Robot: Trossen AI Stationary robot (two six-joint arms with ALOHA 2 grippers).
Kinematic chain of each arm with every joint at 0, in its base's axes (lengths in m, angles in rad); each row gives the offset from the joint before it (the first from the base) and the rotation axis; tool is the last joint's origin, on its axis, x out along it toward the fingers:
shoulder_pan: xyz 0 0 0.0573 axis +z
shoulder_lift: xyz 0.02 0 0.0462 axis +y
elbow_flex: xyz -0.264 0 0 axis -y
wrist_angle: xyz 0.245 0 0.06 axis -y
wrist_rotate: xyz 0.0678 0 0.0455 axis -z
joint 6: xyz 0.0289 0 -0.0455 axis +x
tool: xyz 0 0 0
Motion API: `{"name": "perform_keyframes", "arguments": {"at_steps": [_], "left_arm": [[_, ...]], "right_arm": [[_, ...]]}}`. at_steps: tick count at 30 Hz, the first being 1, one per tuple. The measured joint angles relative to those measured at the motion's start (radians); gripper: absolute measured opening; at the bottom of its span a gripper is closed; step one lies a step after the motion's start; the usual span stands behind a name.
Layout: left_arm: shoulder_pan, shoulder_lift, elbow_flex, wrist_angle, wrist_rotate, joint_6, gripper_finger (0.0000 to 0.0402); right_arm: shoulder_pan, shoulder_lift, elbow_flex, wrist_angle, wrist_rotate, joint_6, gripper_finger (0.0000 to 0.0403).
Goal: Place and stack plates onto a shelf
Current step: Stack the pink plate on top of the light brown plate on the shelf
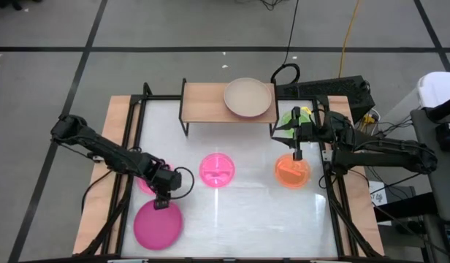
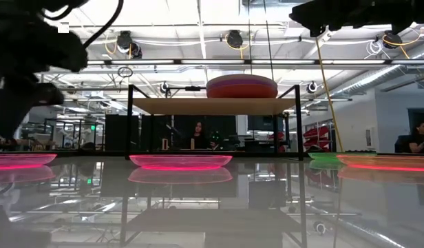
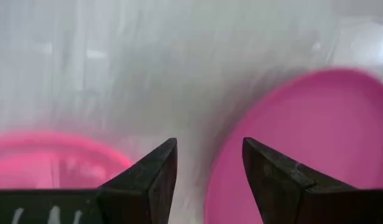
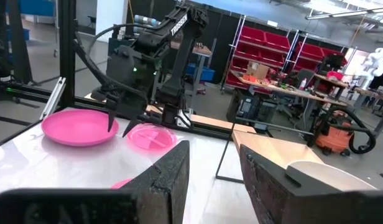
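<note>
A beige plate [image 1: 248, 97] tops a stack on the right half of the light-wood shelf [image 1: 203, 102]; the low view shows the stack [image 2: 241, 87]. On the table lie a large magenta plate [image 1: 158, 225], a pink divided plate [image 1: 218, 169], an orange divided plate [image 1: 292, 173] and a green one [image 1: 292, 117] half under the right arm. My left gripper [image 1: 161, 201] is open, between the magenta plate [image 3: 303, 137] and a second small pink plate [image 3: 48, 162]. My right gripper [image 1: 297, 155] is open, raised over the orange plate's far edge.
Black frame rails [image 1: 134, 146] run along the table's left and right sides. The shelf's thin black legs [image 2: 131, 124] stand at the far edge. Bare white tabletop [image 1: 239, 219] lies near the front. People sit in the room behind the table [image 2: 198, 134].
</note>
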Motion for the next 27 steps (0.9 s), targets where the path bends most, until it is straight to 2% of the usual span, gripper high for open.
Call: {"name": "perform_keyframes", "arguments": {"at_steps": [6,12,18,21,27], "left_arm": [[0.0,0.031,0.001,0.118,-0.008,0.058,0.0186],[-0.006,0.136,0.0,0.121,0.079,0.098,0.0186],[-0.012,0.218,0.001,0.21,0.132,0.127,0.0181],[-0.011,0.227,0.001,0.206,0.132,0.125,0.0147],[0.014,0.225,0.0,0.196,0.211,0.124,0.0028]], "right_arm": [[0.0,0.0,0.0,-0.008,0.0,0.023,0.0123],[0.0,0.001,0.0,-0.018,0.0,0.023,0.0123],[0.0,0.001,0.0,-0.023,0.0,0.026,0.0123],[0.0,0.0,0.001,-0.023,0.0,0.026,0.0123],[0.0,0.0,0.001,-0.023,0.0,0.026,0.0123]]}}
